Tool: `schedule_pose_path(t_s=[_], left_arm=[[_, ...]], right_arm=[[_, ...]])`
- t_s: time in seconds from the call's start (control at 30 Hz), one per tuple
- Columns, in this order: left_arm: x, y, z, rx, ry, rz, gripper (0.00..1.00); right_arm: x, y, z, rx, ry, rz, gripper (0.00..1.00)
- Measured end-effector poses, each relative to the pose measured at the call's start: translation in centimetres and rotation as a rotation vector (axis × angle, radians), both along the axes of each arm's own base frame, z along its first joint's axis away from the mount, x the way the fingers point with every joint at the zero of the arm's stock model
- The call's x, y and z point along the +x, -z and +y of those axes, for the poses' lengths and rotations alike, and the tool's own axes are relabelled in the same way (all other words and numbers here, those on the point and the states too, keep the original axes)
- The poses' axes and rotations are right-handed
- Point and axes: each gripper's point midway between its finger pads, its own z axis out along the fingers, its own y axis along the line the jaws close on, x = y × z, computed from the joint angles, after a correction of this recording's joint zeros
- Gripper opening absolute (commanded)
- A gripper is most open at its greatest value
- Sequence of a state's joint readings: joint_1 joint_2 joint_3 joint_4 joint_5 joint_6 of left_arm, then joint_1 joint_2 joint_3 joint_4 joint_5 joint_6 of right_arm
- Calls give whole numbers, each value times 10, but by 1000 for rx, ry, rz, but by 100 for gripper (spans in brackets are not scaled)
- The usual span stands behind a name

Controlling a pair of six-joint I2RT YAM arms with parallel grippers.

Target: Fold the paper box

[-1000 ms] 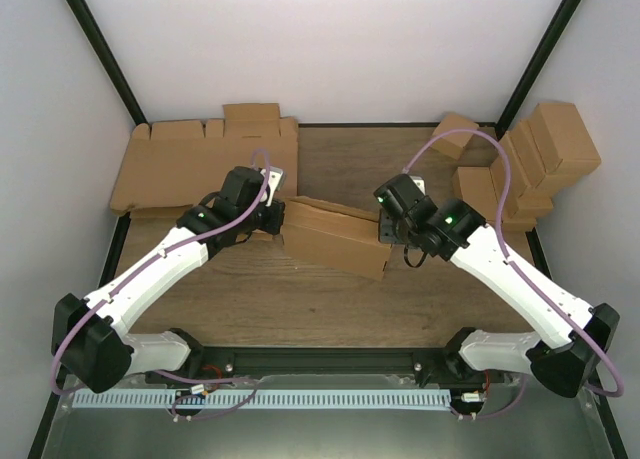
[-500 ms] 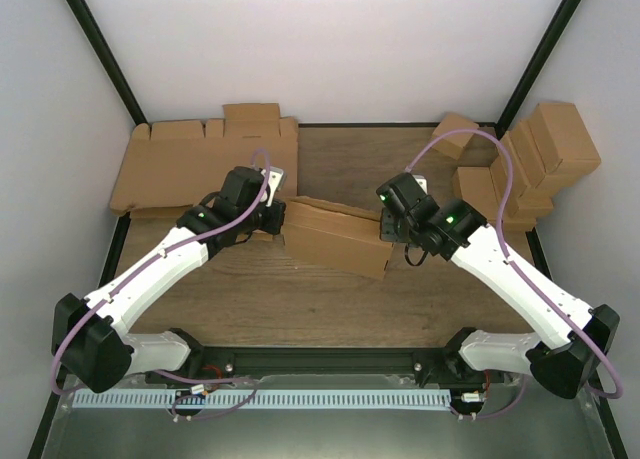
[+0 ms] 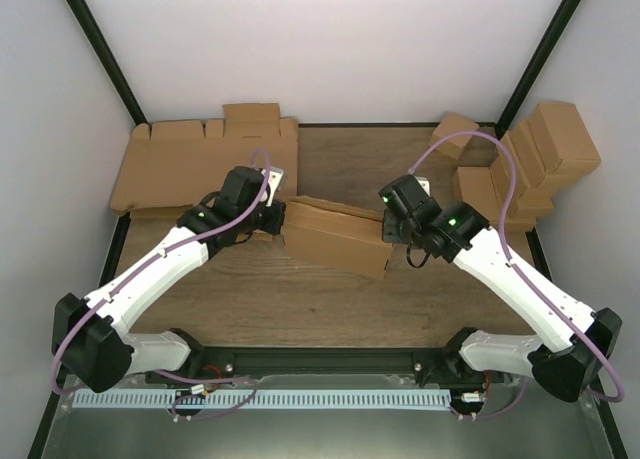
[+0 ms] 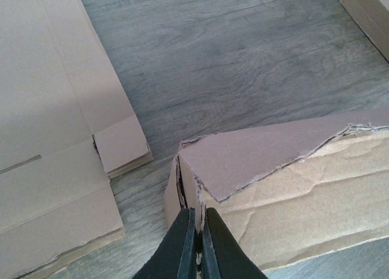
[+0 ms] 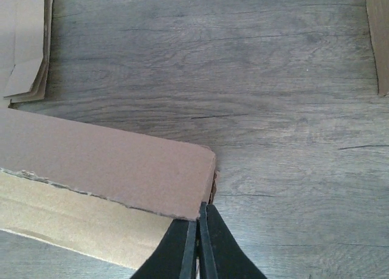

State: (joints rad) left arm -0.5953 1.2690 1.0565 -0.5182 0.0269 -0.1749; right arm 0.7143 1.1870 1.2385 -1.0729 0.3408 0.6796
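Observation:
The paper box point(image 3: 335, 237) lies mid-table, a shallow brown cardboard box with its lid down, tilted slightly clockwise. My left gripper point(image 3: 272, 219) is at its left end. In the left wrist view the gripper point(image 4: 198, 215) is shut on the thin upright edge of the box point(image 4: 292, 169) at its end wall. My right gripper point(image 3: 388, 229) is at the box's right end. In the right wrist view its gripper point(image 5: 199, 209) is closed just under the rounded lid corner of the box point(image 5: 103, 163), with the end wall's edge running into the gap.
A pile of flat cardboard blanks point(image 3: 200, 159) lies at the back left, also in the left wrist view point(image 4: 48, 109). Several ready-made brown boxes point(image 3: 520, 164) are stacked at the back right. Black frame posts stand at the rear corners.
My right gripper has closed from about half open to shut at the box's right end. The left gripper and the box have stayed put.

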Motion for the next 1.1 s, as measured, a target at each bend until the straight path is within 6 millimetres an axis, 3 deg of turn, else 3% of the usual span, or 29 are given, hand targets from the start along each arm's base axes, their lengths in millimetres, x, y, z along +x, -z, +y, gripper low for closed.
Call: schedule_pose_path(t_s=[0.77, 1.0, 1.1], left_arm=[[-6, 16, 1, -103, -27, -48, 5], [-11, 14, -1, -114, -15, -41, 44], [-17, 13, 3, -109, -15, -26, 55]], right_arm=[[-2, 14, 3, 158, 14, -124, 1], [2, 12, 3, 158, 14, -138, 4], [3, 12, 3, 140, 3, -138, 6]])
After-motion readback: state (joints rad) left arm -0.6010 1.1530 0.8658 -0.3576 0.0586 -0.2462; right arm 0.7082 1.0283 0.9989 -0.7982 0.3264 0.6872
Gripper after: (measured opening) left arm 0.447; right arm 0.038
